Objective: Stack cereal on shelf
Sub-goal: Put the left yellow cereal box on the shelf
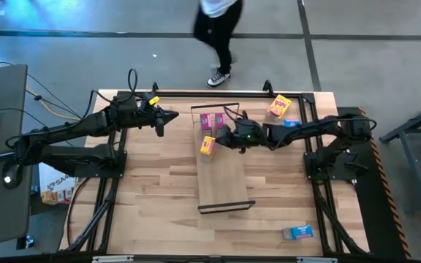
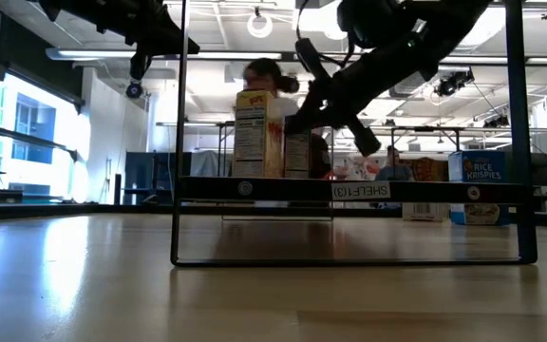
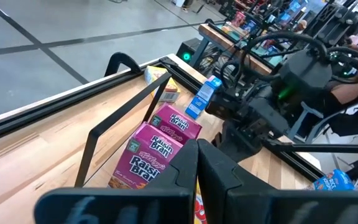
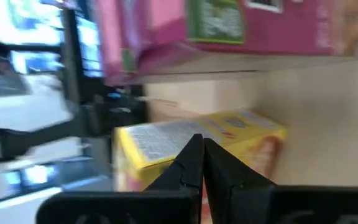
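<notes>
On the shelf (image 1: 221, 179): two pink boxes (image 1: 212, 120), one yellow box (image 1: 207, 147), possibly more hidden; both claws, left (image 1: 159, 123) and right (image 1: 220, 136), clenched empty.

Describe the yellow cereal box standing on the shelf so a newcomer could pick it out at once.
Find the pale wood shelf in the middle of the table, with black frames at its ends. At its far end stand two pink boxes; just nearer than them, by the shelf's left edge, is the yellow box. It is the only yellow one on the plank; the other yellow box sits on the tabletop, far right.
</notes>
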Robot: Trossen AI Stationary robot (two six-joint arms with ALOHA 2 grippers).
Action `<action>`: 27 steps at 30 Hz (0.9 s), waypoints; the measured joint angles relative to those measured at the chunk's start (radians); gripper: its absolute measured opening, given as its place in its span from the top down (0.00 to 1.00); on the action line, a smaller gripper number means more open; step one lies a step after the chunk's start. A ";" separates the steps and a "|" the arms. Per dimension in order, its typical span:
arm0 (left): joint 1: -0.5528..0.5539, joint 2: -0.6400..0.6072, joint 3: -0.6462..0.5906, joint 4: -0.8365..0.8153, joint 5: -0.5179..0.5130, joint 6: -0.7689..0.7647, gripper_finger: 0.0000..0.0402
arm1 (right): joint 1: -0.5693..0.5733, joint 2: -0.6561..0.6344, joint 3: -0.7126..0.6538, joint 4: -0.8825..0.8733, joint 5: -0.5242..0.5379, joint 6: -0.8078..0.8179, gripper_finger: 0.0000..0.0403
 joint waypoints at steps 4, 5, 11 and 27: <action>0.000 0.000 0.000 0.000 0.000 -0.010 1.00 | 0.023 0.000 0.037 -0.130 -0.017 -0.012 1.00; 0.000 0.000 0.000 0.000 0.000 -0.010 1.00 | 0.032 0.000 0.041 -0.131 -0.022 -0.007 1.00; 0.000 0.000 0.000 0.002 -0.015 -0.009 1.00 | 0.078 0.005 0.072 -0.129 -0.018 0.025 1.00; 0.000 0.000 0.001 0.013 -0.021 -0.029 1.00 | 0.030 0.077 0.146 -0.122 0.017 -0.060 1.00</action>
